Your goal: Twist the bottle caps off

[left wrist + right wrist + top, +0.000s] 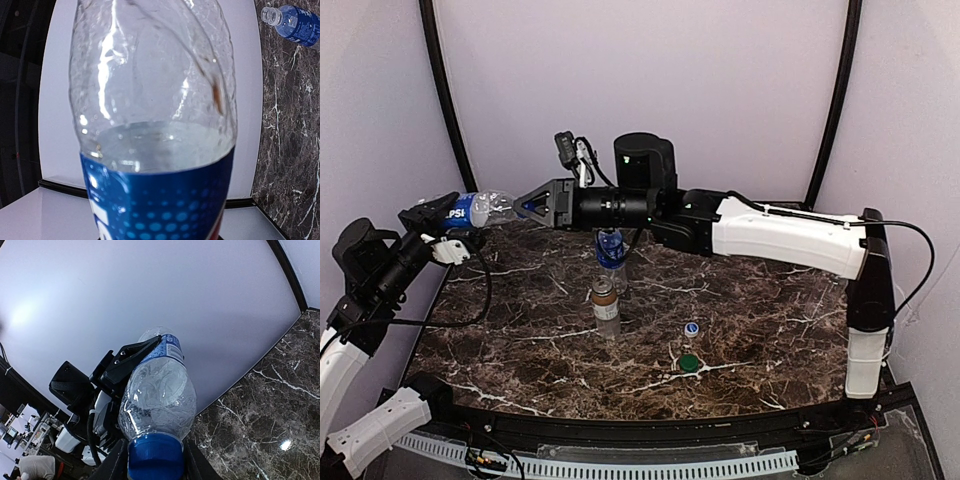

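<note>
Two-arm cap removal, held above the marble table [770, 330]. The left gripper [448, 213] is clamped on the labelled body of a clear bottle with a blue label [485, 208], holding it roughly level over the table's far left corner. The right gripper [523, 207] reaches in from the right, and its fingers [116, 465] are part open on either side of the blue cap [155, 455], which sits on the bottle's neck. Near the table's centre stands a second blue-labelled bottle [610, 250] with its neck uncapped, as the left wrist view shows. A short brown bottle [605, 305] stands just in front of it. Toward the near right, a blue-and-white cap [691, 328] and a dark green cap [689, 363] lie loose, close together.
</note>
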`<state>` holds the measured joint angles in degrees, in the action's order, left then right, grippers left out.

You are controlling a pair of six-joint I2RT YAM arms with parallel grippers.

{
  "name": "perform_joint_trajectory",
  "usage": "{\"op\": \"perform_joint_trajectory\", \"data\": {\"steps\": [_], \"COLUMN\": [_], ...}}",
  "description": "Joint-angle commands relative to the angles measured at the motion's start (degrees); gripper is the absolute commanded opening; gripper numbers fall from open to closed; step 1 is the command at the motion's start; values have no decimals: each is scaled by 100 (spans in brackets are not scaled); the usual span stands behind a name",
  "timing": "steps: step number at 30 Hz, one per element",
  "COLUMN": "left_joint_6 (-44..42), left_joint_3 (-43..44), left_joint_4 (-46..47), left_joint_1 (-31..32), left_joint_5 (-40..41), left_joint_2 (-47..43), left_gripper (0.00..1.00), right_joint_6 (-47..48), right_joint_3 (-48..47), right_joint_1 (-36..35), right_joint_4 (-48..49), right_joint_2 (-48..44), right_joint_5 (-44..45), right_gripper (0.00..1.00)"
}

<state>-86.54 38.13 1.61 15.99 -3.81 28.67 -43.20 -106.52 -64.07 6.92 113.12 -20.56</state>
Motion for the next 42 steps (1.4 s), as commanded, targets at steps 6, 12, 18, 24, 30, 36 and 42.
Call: {"op": "perform_joint_trajectory", "data": {"steps": [6, 12, 18, 24, 30, 36, 42], "left_joint_6": [118, 111, 149, 146, 233, 525, 815], "left_joint_3": [-23, -25, -12, -22, 52, 475, 757], "left_joint_4": [105, 78, 51, -8, -610, -2096, -2743], "left_joint_1": [25, 19, 26, 24, 27, 26, 26], "left_joint_5": [70, 51, -8, -32, -471, -1235, -1634], "left_joint_2": [-16, -25, -64, -88, -180, -189, -120], "left_gripper": [27, 27, 27, 27, 27, 26, 25], "right_joint_6": [17, 21, -36, 33, 657, 4005, 6313], "right_joint_3": [220, 256, 70, -46, -266, -317, 93], "right_joint_1": [22, 22, 30, 27, 8, -600, -1081], "right_joint_4": [191, 249, 181, 139, 91, -610, -1074], "right_joint_2": [-342, -364, -199, -99, 51, -151, -469], "right_joint_5": [-14, -36, -103, -195, -771, -239, 608], "right_gripper": [48, 45, 33, 10, 0, 0, 0]}}
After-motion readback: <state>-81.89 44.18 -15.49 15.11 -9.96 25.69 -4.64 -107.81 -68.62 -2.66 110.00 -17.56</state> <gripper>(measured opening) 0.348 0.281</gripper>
